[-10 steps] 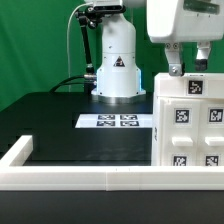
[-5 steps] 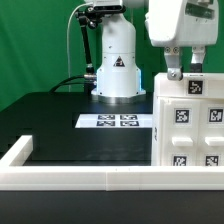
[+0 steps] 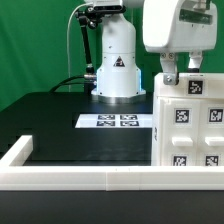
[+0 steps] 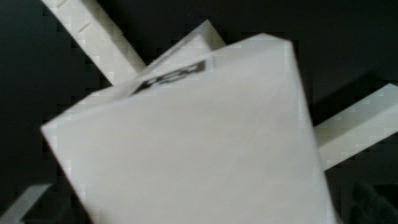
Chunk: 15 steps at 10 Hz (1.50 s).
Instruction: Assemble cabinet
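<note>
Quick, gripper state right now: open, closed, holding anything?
Gripper: fingers down at the top of the cabinet; it is open, not yet clamped on it.

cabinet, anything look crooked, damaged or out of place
Nothing stands out. The cabinet stands upright on the table at the exterior view's right, its tags square-on, the gripper at its top edge. The marker board lies flat.

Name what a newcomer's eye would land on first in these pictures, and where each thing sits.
The large white boxy plastic cabinet shell, studded with black-and-white square tags, stands at the exterior view's right; in the wrist view it fills most of the picture. The white two-finger gripper hangs at its top edge. The flat white marker board lies on the black table, behind it.
</note>
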Motion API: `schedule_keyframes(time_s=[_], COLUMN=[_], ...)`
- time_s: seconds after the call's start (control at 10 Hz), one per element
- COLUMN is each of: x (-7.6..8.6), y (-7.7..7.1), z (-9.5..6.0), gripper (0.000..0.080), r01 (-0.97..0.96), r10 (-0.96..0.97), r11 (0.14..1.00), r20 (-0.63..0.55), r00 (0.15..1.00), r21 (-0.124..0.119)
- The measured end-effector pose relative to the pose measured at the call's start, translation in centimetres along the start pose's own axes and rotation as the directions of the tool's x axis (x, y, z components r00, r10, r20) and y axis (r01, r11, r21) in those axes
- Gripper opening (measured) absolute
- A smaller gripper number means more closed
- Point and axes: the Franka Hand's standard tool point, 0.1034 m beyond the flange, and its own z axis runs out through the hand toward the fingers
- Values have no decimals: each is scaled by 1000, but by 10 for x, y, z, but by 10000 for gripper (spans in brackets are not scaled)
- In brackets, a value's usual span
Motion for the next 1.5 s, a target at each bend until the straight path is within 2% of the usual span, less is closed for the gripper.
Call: schedule_keyframes(time_s=[0.1,0.6,0.9,1.1,1.2,1.5], x=[0,-1,-1,0,1,1], y=[0,0,0,-1,-4,-11], z=[0,0,0,-1,-1,0], gripper=[575,561,563,563,563,563], r01=[-3,-34,-212,-396,-500,-731], r10=[3,34,212,396,500,730], r11=[1000,999,977,918,866,683], r20=[0,1,0,-3,-21,-45], r00=[1000,999,977,918,866,682], r21=[0,1,1,2,-5,2])
